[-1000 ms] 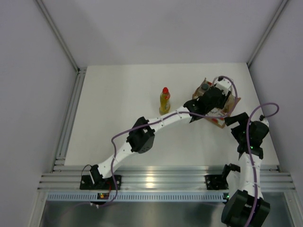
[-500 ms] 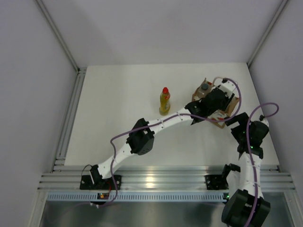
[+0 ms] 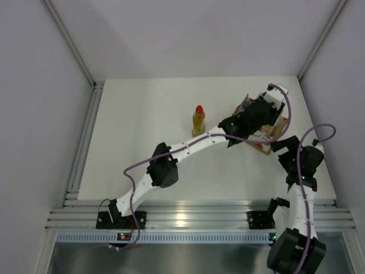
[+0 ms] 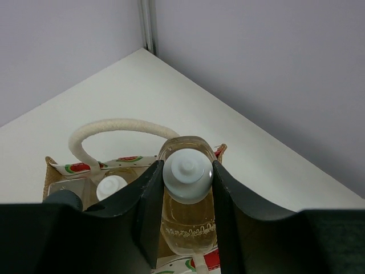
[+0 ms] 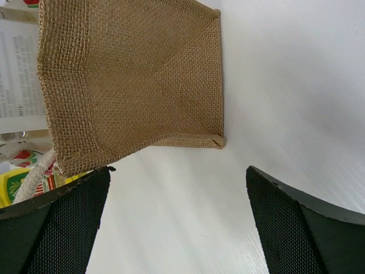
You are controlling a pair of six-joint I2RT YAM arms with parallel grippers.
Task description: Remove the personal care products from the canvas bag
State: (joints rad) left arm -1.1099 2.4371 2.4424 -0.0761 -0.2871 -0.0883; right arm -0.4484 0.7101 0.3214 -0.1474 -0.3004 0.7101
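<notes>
The canvas bag (image 3: 278,127) stands at the back right of the table. My left gripper (image 3: 259,112) is over its mouth; in the left wrist view it (image 4: 187,171) is shut on an amber bottle (image 4: 188,220) with a white cap, which stands up out of the bag (image 4: 57,168). A second white cap (image 4: 111,187) and a dark grey cap (image 4: 63,197) show inside, under a cream handle (image 4: 117,127). The yellow bottle with the red cap (image 3: 198,121) stands upright on the table, left of the bag. My right gripper (image 3: 275,144) is open and empty next to the bag's burlap end (image 5: 131,74).
Grey walls close in the white table at the back and on both sides; the back right corner (image 4: 147,25) is just behind the bag. A metal rail (image 3: 82,142) runs along the table's left edge.
My left gripper has risen over the bag, with the amber bottle between its fingers. The right arm and the yellow bottle have not moved.
</notes>
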